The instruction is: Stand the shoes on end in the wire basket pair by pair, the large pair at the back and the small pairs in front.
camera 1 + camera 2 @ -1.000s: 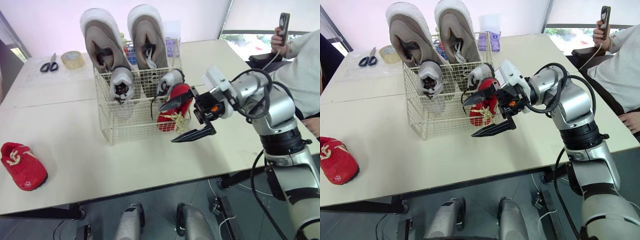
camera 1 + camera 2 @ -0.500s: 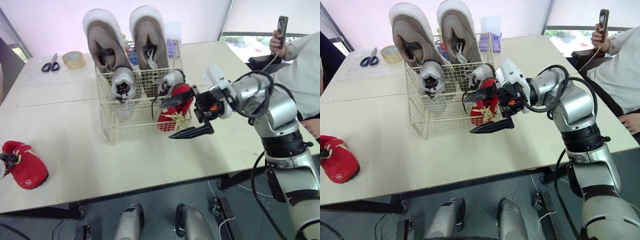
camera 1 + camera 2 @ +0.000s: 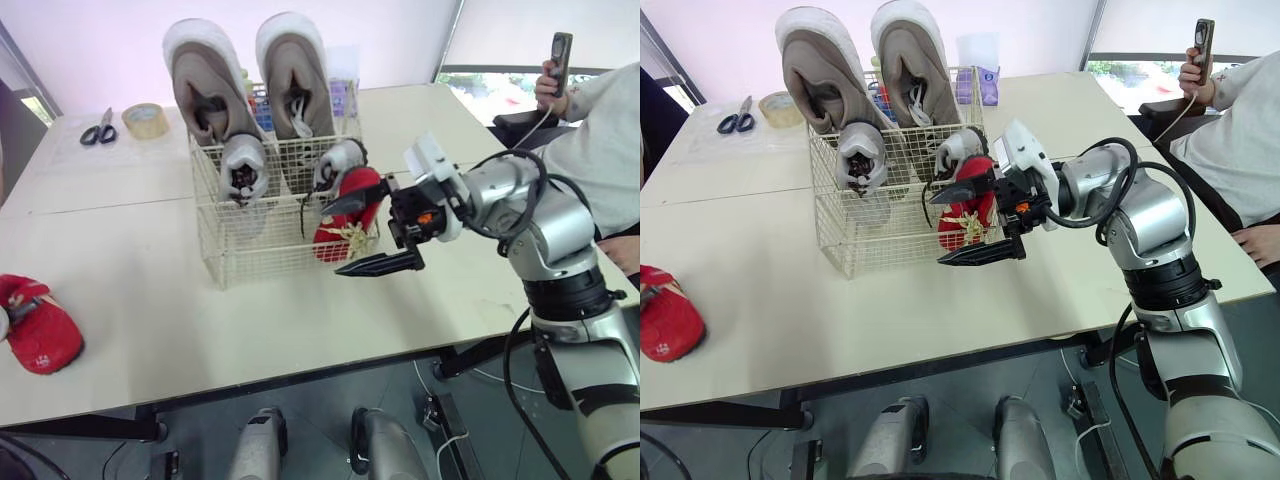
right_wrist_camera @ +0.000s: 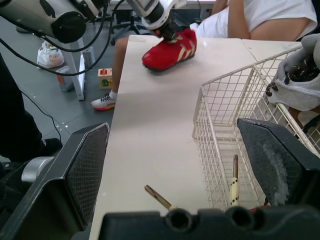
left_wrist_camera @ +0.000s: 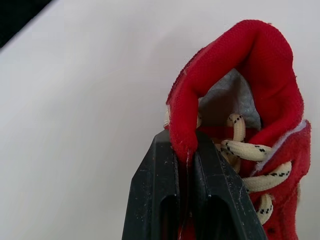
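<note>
I see a cream table point(image 3: 150, 300) of joined panels, a pale pink wall point(image 3: 100, 40) behind it, a daylit window point(image 3: 480, 85) far right under a white blind point(image 3: 540, 30), and grey floor point(image 3: 200, 415) below.

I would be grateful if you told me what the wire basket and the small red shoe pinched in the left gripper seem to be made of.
Cream wire basket: probably metal wire with a smooth pale coating, going by its thin, rigid grid; whether paint or plastic, I cannot tell.
Small red lace-up shoe: apparently soft matte fabric, since its collar folds where pinched, with grey lining inside.
Cream braided laces: cord-like, with dark flecks.
</note>
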### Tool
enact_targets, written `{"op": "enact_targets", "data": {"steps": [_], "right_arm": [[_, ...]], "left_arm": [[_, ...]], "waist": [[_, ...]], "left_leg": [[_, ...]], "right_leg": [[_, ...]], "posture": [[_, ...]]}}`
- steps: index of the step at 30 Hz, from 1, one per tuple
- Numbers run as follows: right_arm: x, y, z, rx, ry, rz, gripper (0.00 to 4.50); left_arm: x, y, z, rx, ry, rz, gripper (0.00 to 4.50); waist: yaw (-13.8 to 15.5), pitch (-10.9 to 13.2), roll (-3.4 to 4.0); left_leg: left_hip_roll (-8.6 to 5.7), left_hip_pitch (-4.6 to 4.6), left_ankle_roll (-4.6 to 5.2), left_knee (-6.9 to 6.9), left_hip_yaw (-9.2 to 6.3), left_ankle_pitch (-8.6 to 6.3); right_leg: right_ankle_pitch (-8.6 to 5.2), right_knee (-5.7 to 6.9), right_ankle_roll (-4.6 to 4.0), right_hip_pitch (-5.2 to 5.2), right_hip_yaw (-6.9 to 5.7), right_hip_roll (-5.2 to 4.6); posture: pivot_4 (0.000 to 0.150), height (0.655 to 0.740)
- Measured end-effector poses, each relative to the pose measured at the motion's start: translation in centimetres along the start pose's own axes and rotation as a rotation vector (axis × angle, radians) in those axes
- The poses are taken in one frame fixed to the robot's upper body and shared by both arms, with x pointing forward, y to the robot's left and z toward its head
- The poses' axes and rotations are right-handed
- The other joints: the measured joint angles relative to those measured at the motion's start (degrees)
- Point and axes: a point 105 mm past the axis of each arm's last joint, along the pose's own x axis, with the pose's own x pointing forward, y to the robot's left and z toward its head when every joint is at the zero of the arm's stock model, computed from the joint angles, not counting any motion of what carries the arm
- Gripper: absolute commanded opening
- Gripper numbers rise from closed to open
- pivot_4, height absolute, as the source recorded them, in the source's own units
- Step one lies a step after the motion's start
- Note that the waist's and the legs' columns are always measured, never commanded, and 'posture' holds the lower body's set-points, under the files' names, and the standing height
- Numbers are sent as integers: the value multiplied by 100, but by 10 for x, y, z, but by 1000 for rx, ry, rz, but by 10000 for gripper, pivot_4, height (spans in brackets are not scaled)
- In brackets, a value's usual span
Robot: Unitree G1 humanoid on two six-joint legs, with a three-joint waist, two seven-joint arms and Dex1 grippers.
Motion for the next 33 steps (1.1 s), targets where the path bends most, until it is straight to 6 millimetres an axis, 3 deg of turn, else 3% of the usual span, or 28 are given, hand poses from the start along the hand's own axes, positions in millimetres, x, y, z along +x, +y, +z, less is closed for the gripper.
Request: {"op": "enact_targets", "data": {"steps": [4,6,11,16,20,24,33], "right_arm": [[-7,-7,0,9,-18,-44,45000],[-10,-10,0,13,-22,-60,45000],[-19,-24,-1,25,-15,-114,45000],[-26,-32,-3,28,-15,-160,45000],[-30,-36,-2,27,-9,-189,45000],[-39,-38,0,41,-3,-217,45000],[-57,-32,18,92,-62,-252,45000]], "left_arm": [[-32,-10,23,168,-226,3,390],[-52,-26,37,207,-366,-52,390],[-122,-89,57,82,-724,-487,390],[-180,-101,76,5,-1013,-679,390],[-202,-126,67,72,-1086,-783,390],[-215,-156,43,124,-1084,-899,390],[-209,-201,-15,53,-932,-1044,390]], "waist": [[-4,-1,-18],[16,-1,-18],[89,-3,-22],[99,-4,-23],[156,-4,-23],[169,-4,-22],[130,-4,-24]], "left_leg": [[0,-4,-2,-2,5,-1],[1,-2,-2,-3,6,-1],[19,-6,-1,3,9,0],[34,7,2,11,46,2],[35,5,13,17,47,9],[35,-2,3,42,58,1],[63,-2,9,76,74,-2]], "right_leg": [[0,-4,-3,-2,1,-2],[1,-8,-3,-2,1,-2],[13,-48,-18,6,-9,13],[51,-54,-18,9,-10,13],[51,-51,-18,9,-10,14],[52,-61,-15,16,-2,13],[58,-59,0,17,0,29]], "posture": [[1500,7400],[1500,7400],[1500,7400],[1500,7400],[1500,7400],[1500,7400],[1500,7400]]}}
